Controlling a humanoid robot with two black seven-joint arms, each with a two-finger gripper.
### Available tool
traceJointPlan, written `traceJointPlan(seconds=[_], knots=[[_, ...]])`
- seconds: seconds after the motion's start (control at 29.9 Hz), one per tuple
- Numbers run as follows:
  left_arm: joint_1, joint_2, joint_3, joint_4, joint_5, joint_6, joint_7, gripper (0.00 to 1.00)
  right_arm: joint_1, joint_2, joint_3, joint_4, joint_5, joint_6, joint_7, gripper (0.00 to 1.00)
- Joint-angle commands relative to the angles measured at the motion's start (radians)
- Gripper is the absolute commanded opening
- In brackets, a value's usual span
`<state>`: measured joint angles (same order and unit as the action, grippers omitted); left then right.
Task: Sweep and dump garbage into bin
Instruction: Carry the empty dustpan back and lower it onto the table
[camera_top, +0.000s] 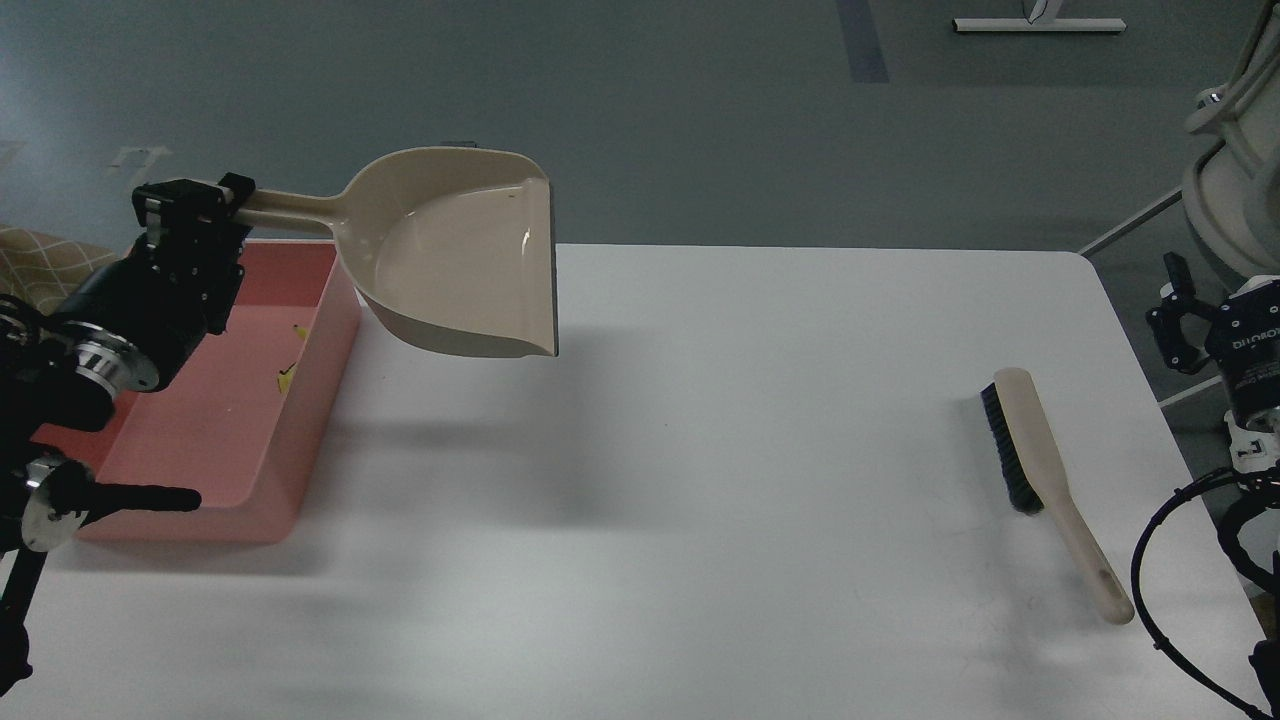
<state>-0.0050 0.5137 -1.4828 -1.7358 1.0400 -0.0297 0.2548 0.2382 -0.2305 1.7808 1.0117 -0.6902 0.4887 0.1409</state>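
The salmon-pink bin (255, 460) stands on the white table at the far left. Small yellow garbage scraps (288, 374) lie inside it against its right wall; the off-white strip does not show. My left gripper (215, 200) is shut on the handle of the beige dustpan (455, 255) and holds it level in the air, just right of the bin. The pan looks empty. My right gripper (1180, 315) is open and empty at the right table edge. The beige brush (1040, 470) with black bristles lies on the table near it.
The white table (660, 480) spans the view, with grey floor beyond its far edge. A white chair base (1225, 190) stands off the table at the upper right. My left arm covers part of the bin's left side.
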Motion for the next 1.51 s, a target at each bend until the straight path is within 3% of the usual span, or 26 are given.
traceJointPlan(seconds=[0.0, 0.33, 0.7, 0.84, 0.9, 1.3, 1.47], knots=[[-0.036, -0.032, 0.091, 0.001, 0.069, 0.022, 0.007, 0.11, -0.008, -0.001, 0.000, -0.004, 0.001, 0.000, 0.011, 0.99], [-0.101, -0.234, 0.412, 0.044, 0.170, 0.270, 0.020, 0.09, -0.033, -0.001, 0.002, -0.005, 0.001, 0.000, 0.026, 0.99], [-0.147, -0.409, 0.472, 0.234, 0.184, 0.444, 0.017, 0.09, -0.039, -0.001, 0.002, -0.004, 0.001, 0.000, 0.029, 0.99], [-0.147, -0.414, 0.515, 0.237, 0.209, 0.448, -0.003, 0.09, -0.054, -0.001, 0.002, -0.004, 0.001, 0.000, 0.042, 0.99], [-0.139, -0.414, 0.555, 0.237, 0.288, 0.448, -0.035, 0.09, -0.063, -0.004, 0.003, -0.002, 0.001, 0.000, 0.043, 0.99], [-0.122, -0.419, 0.567, 0.285, 0.314, 0.468, -0.071, 0.10, -0.085, -0.009, 0.005, -0.002, 0.001, 0.000, 0.043, 0.99], [-0.121, -0.419, 0.570, 0.295, 0.318, 0.471, -0.072, 0.17, -0.085, -0.006, 0.005, -0.002, 0.001, 0.000, 0.045, 0.99]])
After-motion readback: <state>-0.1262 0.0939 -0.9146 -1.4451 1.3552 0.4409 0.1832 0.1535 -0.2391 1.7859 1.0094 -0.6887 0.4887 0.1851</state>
